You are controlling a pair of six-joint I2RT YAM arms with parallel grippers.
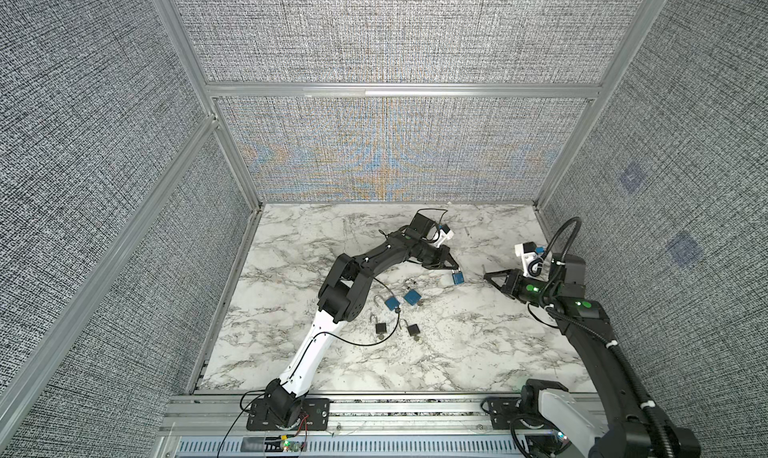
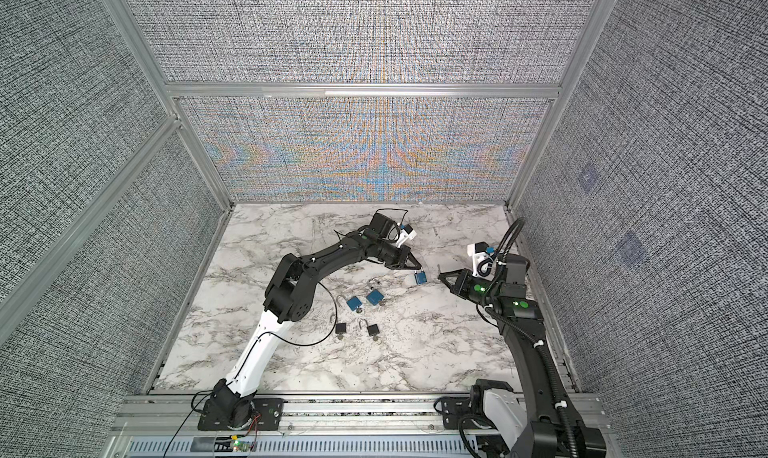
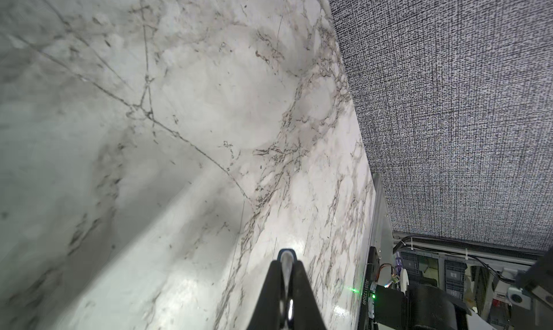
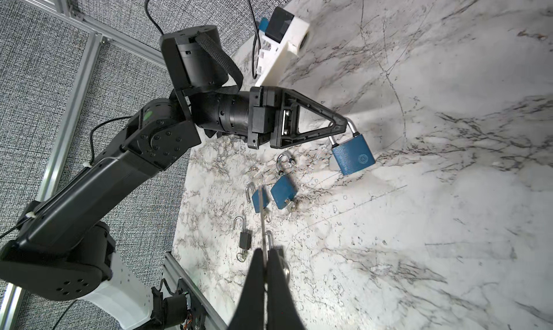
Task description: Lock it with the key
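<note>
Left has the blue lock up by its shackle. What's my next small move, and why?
Probably ease the right gripper, shut on what looks like the key, toward the blue padlock hanging from the left gripper; a gap separates them.

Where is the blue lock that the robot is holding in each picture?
Both top views: lock, right of middle, held by the left tool.
Left wrist: only its shackle shows, between the fingers.
Right wrist: just right of centre.
Shared landmark: the left tool pinching the shackle.

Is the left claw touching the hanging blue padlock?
Touching. The right wrist view shows the left gripper pinching the silver shackle of the blue padlock.
</note>
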